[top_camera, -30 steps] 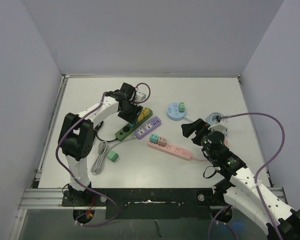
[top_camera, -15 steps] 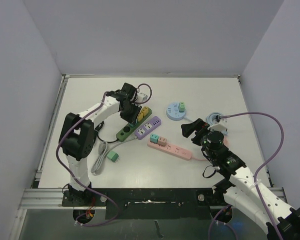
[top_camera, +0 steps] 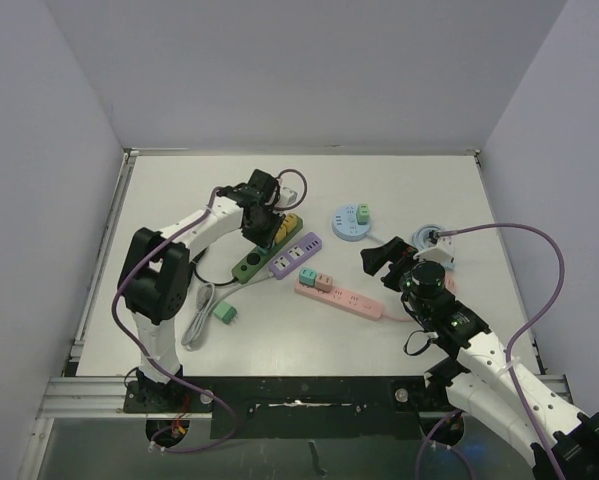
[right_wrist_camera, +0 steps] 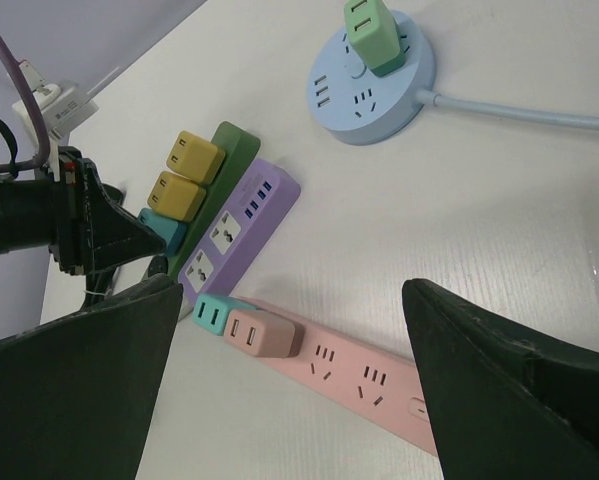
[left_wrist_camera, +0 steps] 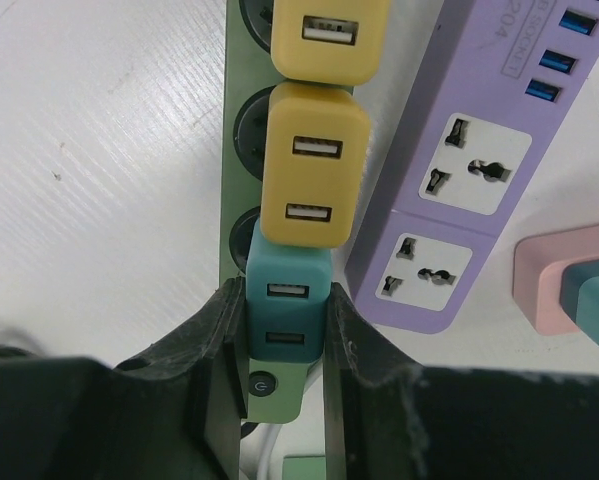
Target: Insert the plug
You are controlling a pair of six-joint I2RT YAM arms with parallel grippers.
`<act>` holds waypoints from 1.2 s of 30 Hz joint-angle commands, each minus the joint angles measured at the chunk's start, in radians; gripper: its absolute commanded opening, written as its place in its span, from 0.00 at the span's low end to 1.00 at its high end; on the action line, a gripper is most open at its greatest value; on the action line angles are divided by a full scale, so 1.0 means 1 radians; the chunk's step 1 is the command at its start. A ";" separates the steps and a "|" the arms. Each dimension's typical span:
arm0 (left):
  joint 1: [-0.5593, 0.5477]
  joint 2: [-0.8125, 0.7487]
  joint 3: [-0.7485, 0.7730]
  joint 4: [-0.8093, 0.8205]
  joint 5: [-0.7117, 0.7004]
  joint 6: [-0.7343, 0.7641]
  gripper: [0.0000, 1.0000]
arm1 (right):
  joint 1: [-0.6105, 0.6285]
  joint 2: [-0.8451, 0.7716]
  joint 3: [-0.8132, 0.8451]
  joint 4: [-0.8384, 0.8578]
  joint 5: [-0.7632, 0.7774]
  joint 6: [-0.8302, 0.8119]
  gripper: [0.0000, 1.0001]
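Overhead, we see the left gripper (top_camera: 263, 222) left of centre, down on the green strip (top_camera: 247, 265). The right gripper (top_camera: 376, 262) hovers at right by the pink strip (top_camera: 351, 303).

At the left wrist, the left gripper is clamped on the teal plug (left_wrist_camera: 288, 312), low in the frame beneath two yellow plugs (left_wrist_camera: 314, 165). We judge the plug seated, with only the release left.

At the right wrist, the right gripper gapes wide, holding nothing.

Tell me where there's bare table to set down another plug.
Bare: the far band behind the round blue socket, and the near stretch before the pink strip. Crowded: the middle, around the green strip and purple strip.
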 commanded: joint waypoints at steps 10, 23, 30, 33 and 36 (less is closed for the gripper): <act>0.005 0.221 -0.156 0.076 -0.090 -0.061 0.00 | -0.009 -0.029 0.005 0.038 0.039 -0.012 0.98; 0.029 -0.116 0.106 0.001 -0.025 -0.099 0.51 | -0.010 0.005 0.067 -0.024 0.062 -0.037 0.98; 0.064 -0.412 -0.052 0.198 -0.037 -0.196 0.64 | -0.013 0.054 0.122 -0.033 -0.010 -0.114 1.00; 0.097 -0.555 -0.178 0.298 -0.059 -0.285 0.64 | -0.014 0.125 0.183 -0.046 -0.102 -0.221 1.00; 0.154 -0.683 -0.287 0.355 -0.033 -0.354 0.68 | -0.001 0.201 0.238 -0.059 -0.156 -0.286 0.99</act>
